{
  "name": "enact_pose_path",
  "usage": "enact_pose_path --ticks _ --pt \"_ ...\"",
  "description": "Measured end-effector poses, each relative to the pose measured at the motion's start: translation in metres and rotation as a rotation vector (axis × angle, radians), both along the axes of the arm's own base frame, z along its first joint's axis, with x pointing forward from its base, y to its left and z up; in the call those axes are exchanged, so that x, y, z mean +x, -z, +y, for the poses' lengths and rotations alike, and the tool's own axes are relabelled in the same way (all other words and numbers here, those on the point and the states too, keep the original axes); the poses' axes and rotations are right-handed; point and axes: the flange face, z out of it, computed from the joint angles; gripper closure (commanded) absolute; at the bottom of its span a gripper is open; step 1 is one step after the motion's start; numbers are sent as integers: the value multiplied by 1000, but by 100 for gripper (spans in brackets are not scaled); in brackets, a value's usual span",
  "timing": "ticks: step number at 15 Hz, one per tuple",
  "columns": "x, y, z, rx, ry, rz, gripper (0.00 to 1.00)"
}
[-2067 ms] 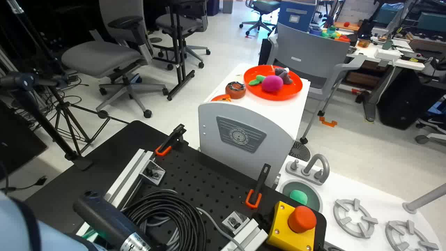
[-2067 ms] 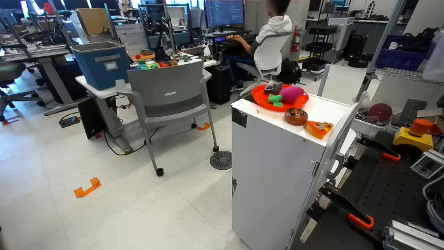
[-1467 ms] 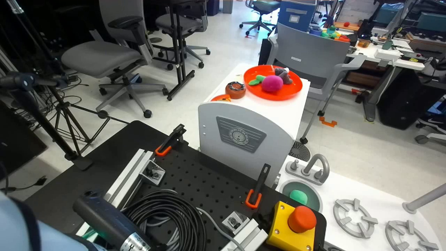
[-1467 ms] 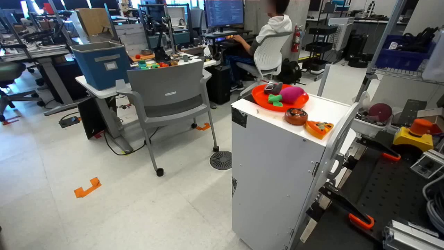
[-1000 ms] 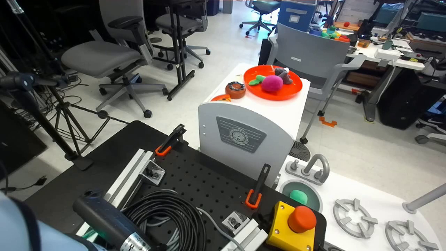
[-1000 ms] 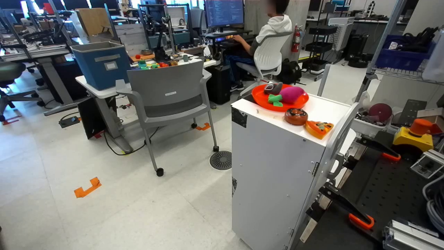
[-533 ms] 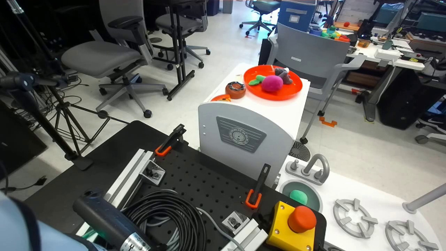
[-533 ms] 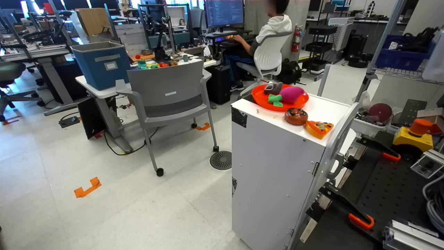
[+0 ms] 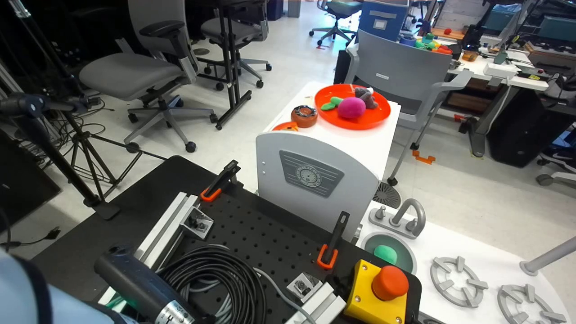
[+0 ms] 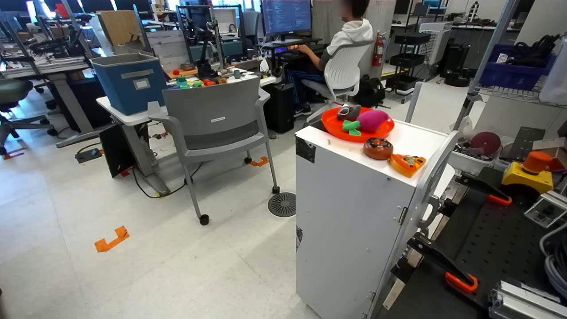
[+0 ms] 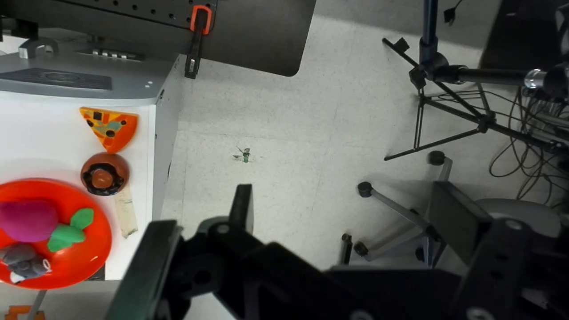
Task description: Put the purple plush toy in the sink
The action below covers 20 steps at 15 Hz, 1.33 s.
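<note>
The purple plush toy [image 9: 351,108], a magenta lump with green leaves, lies in an orange-red plate [image 9: 374,119] on the white cabinet top. It also shows in an exterior view [image 10: 373,121], and at the left edge of the wrist view the same purple toy [image 11: 29,221] is partly cut off. Below the cabinet's grey panel sits the round grey-green sink [image 9: 406,258], which holds a green object [image 9: 385,254]. My gripper [image 11: 346,206] appears only in the wrist view, its jaws wide apart with only floor and chair legs seen between them, well right of the plate.
A dark grey toy [image 11: 24,262] shares the plate. Beside it are a brown donut [image 11: 105,175] and a pizza slice [image 11: 113,128]. The upright grey panel [image 9: 310,180] stands between cabinet top and black table. A faucet [image 9: 407,216] rises behind the sink; burners [image 9: 459,282] lie to its right.
</note>
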Motion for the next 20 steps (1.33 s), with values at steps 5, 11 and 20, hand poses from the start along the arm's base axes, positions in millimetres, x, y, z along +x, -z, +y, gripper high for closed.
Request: enact_pose_path --ticks 5,11,20 --pt "4 -8 -12 12 57 -22 0" --pt "7 -16 -52 55 218 -51 0" --pt "7 -4 -101 88 430 -78 0"
